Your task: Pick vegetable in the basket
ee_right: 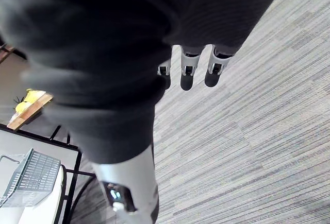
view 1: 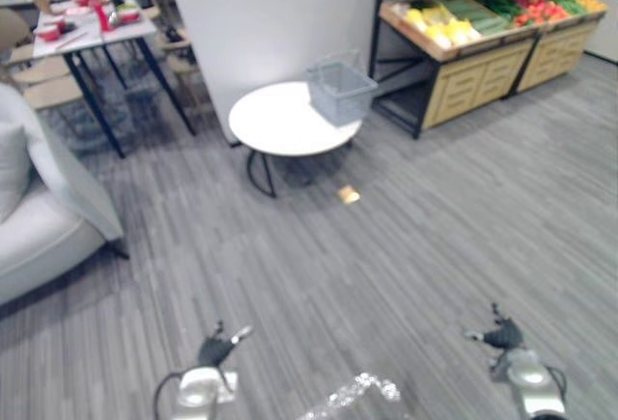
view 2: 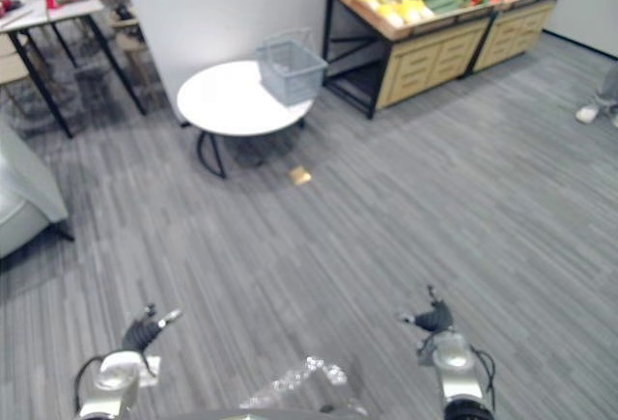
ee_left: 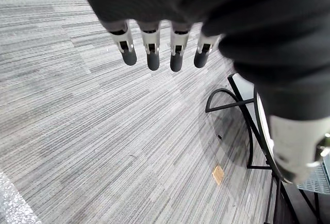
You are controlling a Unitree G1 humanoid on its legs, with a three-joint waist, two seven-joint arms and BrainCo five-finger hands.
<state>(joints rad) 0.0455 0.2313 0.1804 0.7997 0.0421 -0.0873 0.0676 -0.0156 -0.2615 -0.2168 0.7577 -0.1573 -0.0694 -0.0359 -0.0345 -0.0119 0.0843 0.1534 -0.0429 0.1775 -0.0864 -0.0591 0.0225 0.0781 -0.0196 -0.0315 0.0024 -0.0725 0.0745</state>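
A grey wire basket (view 1: 340, 89) stands on the right edge of a round white table (view 1: 280, 123) across the room. Behind it to the right, a wooden produce stand (view 1: 483, 48) holds yellow, green and red vegetables (view 1: 439, 22) in rows. My left hand (view 1: 220, 347) hangs low at the bottom left over the floor, far from the table; its fingers (ee_left: 150, 49) are straight and hold nothing. My right hand (view 1: 498, 335) sits low at the bottom right, its fingers (ee_right: 187, 72) also straight and empty.
A white sofa (view 1: 34, 217) stands at the left. Tables (view 1: 82, 34) with dishes and chairs are at the back left, a white wall panel (view 1: 261, 24) behind the round table. A small tan scrap (view 1: 349, 194) lies on the grey plank floor. A person's shoe (view 2: 587, 112) shows at the right.
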